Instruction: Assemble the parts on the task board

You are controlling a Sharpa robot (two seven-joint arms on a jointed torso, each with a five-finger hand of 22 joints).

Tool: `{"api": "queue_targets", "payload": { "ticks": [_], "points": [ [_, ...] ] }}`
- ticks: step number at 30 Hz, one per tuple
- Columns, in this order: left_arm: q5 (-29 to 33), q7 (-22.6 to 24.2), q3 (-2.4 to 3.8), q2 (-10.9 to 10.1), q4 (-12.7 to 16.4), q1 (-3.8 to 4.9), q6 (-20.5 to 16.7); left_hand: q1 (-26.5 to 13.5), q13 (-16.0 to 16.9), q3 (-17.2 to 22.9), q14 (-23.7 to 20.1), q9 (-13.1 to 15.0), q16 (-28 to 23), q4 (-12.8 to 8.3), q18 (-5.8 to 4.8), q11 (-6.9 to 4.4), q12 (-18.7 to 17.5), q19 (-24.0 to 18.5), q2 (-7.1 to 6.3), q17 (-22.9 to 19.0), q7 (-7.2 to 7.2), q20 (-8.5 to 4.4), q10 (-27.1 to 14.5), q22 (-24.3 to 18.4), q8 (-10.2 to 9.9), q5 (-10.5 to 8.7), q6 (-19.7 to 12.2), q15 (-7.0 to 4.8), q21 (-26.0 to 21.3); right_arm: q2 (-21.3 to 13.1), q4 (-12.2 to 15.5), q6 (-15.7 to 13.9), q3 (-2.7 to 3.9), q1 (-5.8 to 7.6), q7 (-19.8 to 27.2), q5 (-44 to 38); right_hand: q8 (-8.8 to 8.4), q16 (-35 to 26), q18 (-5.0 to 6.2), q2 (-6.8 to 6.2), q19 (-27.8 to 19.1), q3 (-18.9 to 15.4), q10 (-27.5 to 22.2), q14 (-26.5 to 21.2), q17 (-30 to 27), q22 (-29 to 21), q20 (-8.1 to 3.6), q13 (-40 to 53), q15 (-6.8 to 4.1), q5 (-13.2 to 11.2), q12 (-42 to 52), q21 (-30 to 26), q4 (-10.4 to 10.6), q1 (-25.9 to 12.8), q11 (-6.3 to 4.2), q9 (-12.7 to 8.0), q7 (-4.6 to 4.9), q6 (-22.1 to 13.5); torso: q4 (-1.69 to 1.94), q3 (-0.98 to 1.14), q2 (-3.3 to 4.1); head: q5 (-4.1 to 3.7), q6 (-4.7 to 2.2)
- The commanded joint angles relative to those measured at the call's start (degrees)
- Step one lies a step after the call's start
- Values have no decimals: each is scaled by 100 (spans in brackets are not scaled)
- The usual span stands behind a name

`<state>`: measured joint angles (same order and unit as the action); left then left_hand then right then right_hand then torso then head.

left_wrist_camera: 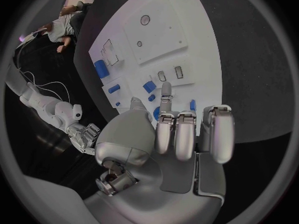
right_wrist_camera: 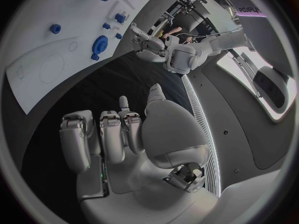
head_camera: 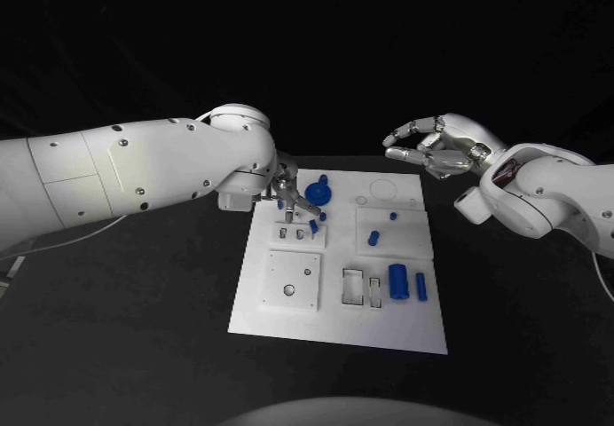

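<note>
The task board (head_camera: 335,333) is a white rectangular plate lying in the middle of the head view on the black table (head_camera: 128,337), its long side running from the upper centre of the frame down toward the lower centre. Raised white blocks with small slots and round holes sit on its left half, and a faint round outline (head_camera: 382,187) marks its upper right corner. The parts are blue: a large round piece (head_camera: 318,190) near the board's upper edge, a short thick cylinder (head_camera: 398,281) and a thinner bar (head_camera: 420,285) side by side at the right centre, a small peg (head_camera: 373,237) above them, and a few tiny pieces around the upper left block.

The left hand (head_camera: 289,202) reaches down over the board's upper left area, its fingertips (left_wrist_camera: 166,89) extended toward a small blue part (left_wrist_camera: 150,86); whether it touches or pinches that piece, I cannot tell. The right hand (head_camera: 433,145) hangs in the upper right of the frame, beyond the board's far corner, fingers curled loosely with thumb and finger apart, grasping nothing.
</note>
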<state>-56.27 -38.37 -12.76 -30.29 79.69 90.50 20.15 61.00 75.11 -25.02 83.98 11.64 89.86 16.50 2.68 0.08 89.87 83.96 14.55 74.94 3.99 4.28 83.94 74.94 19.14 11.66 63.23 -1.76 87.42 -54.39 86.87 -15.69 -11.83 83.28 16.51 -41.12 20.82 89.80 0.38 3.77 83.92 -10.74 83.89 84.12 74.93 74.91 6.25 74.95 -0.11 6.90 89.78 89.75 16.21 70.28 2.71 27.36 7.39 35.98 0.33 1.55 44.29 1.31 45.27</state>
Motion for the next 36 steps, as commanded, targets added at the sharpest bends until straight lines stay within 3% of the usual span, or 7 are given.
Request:
{"api": "queue_targets", "payload": {
  "ticks": [1,8,13,19,22,30,36],
  "points": [
    [337,-397,1,61,-57,-4,191,121,1489,-8,602,11,14,-27,-97,61,13,-36,-21,1506,33,29,606,797,-82,62,-70,4,11,13,7,231,-2,-5,-111,-55,-28,20,-38,37,608,-29,611,588,1507,1509,23,1505,18,29,22,25,-1,55,16,-15,-1,-45,-1,-12,-10,30,19],
    [483,-256,-3,162,-95,-51,-42,383,1489,89,602,53,14,-65,-77,109,13,-120,-13,1506,78,74,606,734,-266,254,-137,51,-23,37,-21,311,-6,-12,-169,-74,-36,20,-38,51,608,-34,611,588,1507,1509,24,1505,19,46,22,25,-5,84,18,-28,1,-54,-2,-18,-18,48,33],
    [508,-284,-4,239,-170,-108,-151,565,1489,151,602,172,14,-88,-81,75,13,-97,-32,1506,22,74,606,770,-232,440,29,27,-17,59,-37,307,-8,-29,-98,-94,-34,20,-38,84,608,-39,611,588,1507,1509,27,1505,23,91,22,25,-13,147,22,-47,7,-39,-24,-28,-10,46,40],
    [514,-319,-4,271,-239,-174,-218,589,1489,156,602,205,14,-85,-68,62,13,-144,-42,1506,13,66,606,722,-223,431,50,19,-37,48,0,269,-9,-36,-29,-88,-32,20,-38,97,608,-43,611,588,1507,1509,28,1505,24,111,22,25,-15,170,24,-53,9,-30,-37,-14,-12,60,55],
    [516,-326,-4,284,-267,-203,-251,597,1489,159,602,216,14,-78,-60,63,13,-173,-43,1506,18,63,606,692,-241,432,22,16,-51,38,18,237,-9,-37,14,-76,-28,20,-37,102,608,-46,611,588,1507,1509,30,1505,25,123,22,24,-17,185,26,-57,13,-20,-31,-26,-15,62,68],
    [549,-306,-3,349,-356,-246,-292,580,1489,157,602,235,14,-45,-53,65,13,-200,-30,1506,26,59,606,667,-261,414,-4,15,-64,9,66,179,-9,-38,127,-33,-13,20,-32,127,591,-56,611,588,1507,1502,36,1505,34,162,22,10,-26,253,37,-71,26,19,-30,-21,-13,71,70],
    [555,-306,-2,417,-448,-273,-334,607,1489,181,602,270,14,-43,-49,64,13,-216,-10,1506,23,57,606,653,-267,465,-6,14,-74,8,79,180,-9,-38,147,-28,-11,20,-31,131,588,-58,611,588,1507,1501,37,1505,37,172,22,7,-28,269,39,-75,29,25,-26,-33,-25,64,92]
  ]
}}
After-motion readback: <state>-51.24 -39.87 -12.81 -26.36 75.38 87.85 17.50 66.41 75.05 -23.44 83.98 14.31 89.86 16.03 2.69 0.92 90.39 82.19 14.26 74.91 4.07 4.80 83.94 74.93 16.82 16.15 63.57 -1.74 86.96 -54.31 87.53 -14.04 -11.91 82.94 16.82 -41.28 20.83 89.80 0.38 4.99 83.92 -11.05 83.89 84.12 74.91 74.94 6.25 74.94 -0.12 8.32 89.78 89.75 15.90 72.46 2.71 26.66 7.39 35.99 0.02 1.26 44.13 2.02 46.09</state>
